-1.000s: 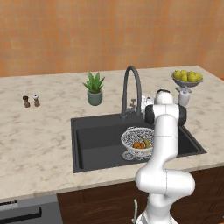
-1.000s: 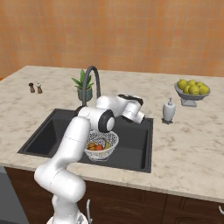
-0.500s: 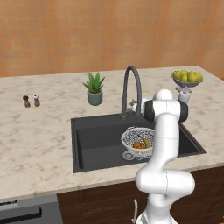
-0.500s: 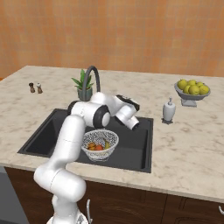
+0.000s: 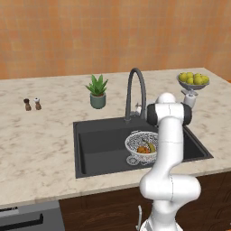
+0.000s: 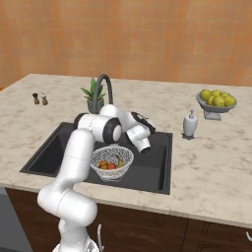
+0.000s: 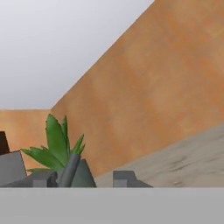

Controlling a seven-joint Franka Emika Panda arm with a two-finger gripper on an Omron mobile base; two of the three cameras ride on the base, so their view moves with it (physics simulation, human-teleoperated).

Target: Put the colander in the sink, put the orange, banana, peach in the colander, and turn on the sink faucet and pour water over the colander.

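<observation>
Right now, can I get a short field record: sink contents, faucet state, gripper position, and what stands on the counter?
sink: dark grey rectangular basin, set in the marble counter
colander: silvery wire-mesh bowl in the basin, holding fruit
fruit seen: yellow banana, plus orange-red round fruit
faucet: dark gooseneck tap, no stream visible
gripper: by the faucet, jaws apart with a thin grey rod between them
counter items: potted green plant, two small shakers, white soap dispenser, grey bowl of yellow-green fruit

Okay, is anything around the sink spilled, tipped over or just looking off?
Nothing stands out. The colander sits upright in the sink with the fruit inside, no water runs from the faucet, and the plant, soap dispenser and fruit bowl stand upright on the counter.
</observation>
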